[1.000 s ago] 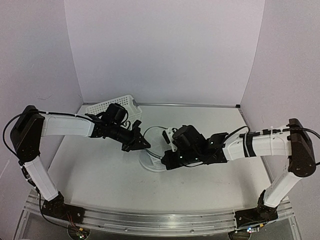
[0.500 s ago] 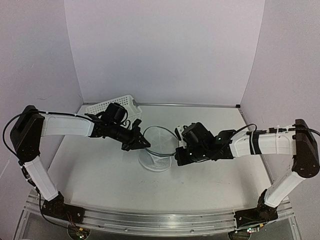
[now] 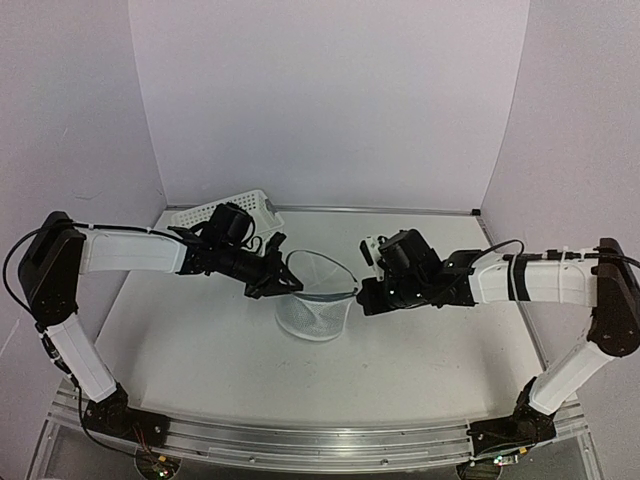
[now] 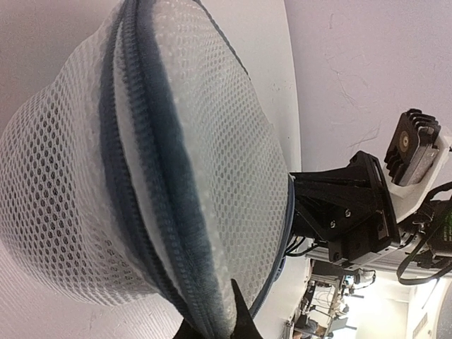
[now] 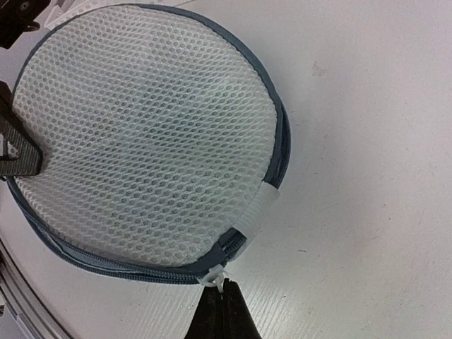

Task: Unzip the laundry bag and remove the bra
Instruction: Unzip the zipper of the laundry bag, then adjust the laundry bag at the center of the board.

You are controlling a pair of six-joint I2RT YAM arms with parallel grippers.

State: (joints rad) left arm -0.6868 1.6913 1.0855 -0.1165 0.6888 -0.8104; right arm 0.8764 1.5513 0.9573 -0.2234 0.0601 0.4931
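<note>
The laundry bag (image 3: 315, 305), a round white mesh pouch with blue-grey rims, stands mid-table between both grippers. My left gripper (image 3: 288, 284) is shut on the bag's left rim; in the left wrist view its tips (image 4: 212, 326) pinch the zipper band of the bag (image 4: 176, 176). My right gripper (image 3: 362, 297) is at the bag's right side. In the right wrist view it (image 5: 224, 300) is shut on the white zipper pull (image 5: 223, 274) at the edge of the bag's round mesh face (image 5: 141, 134). The bra is hidden; no black fabric shows through the mesh.
A white perforated basket (image 3: 205, 216) stands at the back left, behind my left arm. Purple walls close the table at the back and both sides. The right arm's wrist (image 4: 353, 212) shows beyond the bag in the left wrist view.
My right gripper has moved right and back with the zipper pull. The bag's upper rim has stretched and risen between the two grippers. The left gripper has barely moved.
</note>
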